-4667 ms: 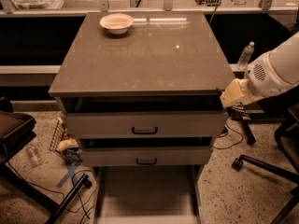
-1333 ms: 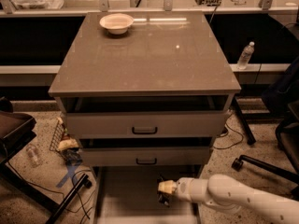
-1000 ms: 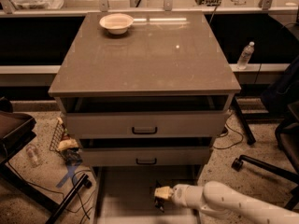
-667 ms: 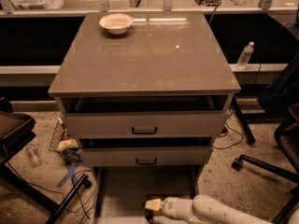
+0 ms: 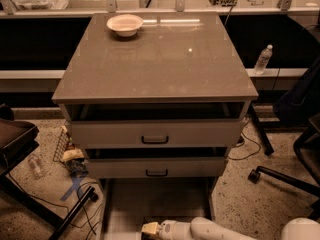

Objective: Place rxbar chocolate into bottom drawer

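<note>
Tabletop (image 5: 160, 59) of the grey cabinet is seen from above. The two upper drawers (image 5: 200, 133) beneath it are drawn slightly out, with black handles showing. The bottom drawer (image 5: 155, 199) is pulled fully out, its pale floor exposed. A white arm (image 5: 215, 230) is laid almost level across its near end, entering from the lower right. A white bowl (image 5: 125, 24) is set at the tabletop's far left. The gripper (image 5: 149, 229) is held low over the drawer floor; its grip cannot be told, and the rxbar chocolate cannot be made out there.
</note>
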Controlling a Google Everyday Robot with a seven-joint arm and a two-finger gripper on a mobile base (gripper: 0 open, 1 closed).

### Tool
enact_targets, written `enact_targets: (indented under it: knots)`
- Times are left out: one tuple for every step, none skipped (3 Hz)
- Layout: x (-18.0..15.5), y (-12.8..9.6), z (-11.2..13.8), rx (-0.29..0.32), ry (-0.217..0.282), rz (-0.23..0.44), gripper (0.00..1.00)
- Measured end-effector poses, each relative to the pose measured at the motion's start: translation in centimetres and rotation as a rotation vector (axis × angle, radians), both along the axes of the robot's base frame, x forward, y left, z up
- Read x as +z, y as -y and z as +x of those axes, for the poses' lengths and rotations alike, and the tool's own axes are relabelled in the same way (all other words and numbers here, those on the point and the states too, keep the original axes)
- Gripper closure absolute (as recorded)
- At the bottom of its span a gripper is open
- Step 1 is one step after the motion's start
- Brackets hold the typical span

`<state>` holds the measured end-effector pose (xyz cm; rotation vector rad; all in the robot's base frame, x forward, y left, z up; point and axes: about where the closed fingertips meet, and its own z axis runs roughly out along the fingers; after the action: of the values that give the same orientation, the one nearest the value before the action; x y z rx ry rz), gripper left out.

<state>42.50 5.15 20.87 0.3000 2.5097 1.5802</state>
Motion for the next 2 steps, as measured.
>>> enact_targets:
  knots:
    - [0.14, 0.04, -0.04, 0.003, 0.001, 0.000, 0.75]
    - [0.13, -0.13, -0.12, 0.005, 0.000, 0.002, 0.52]
